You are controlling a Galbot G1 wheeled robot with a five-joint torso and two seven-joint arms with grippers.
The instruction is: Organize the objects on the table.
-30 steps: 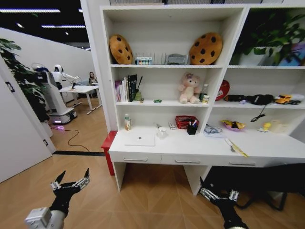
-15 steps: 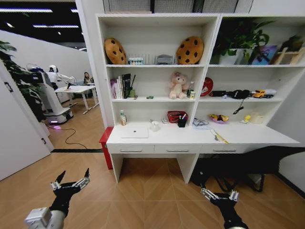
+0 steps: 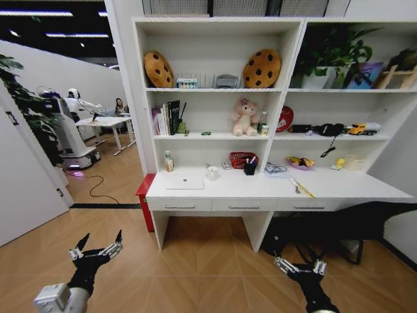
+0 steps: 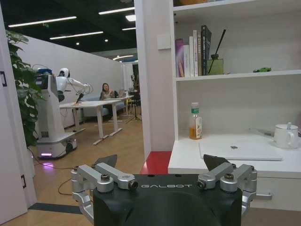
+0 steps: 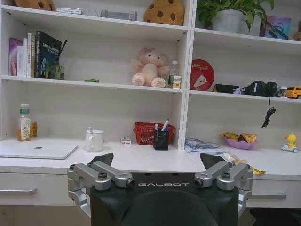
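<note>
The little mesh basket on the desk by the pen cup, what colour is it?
Red. The mesh basket shows best in the right wrist view.

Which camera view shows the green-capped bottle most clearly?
The left wrist view: the green-capped bottle stands upright on the table beside the laptop. The right wrist view has it at the edge; the head view shows it far off.

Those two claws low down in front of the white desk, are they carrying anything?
No. The left gripper and right gripper are both open and empty, hanging over the floor short of the table.
</note>
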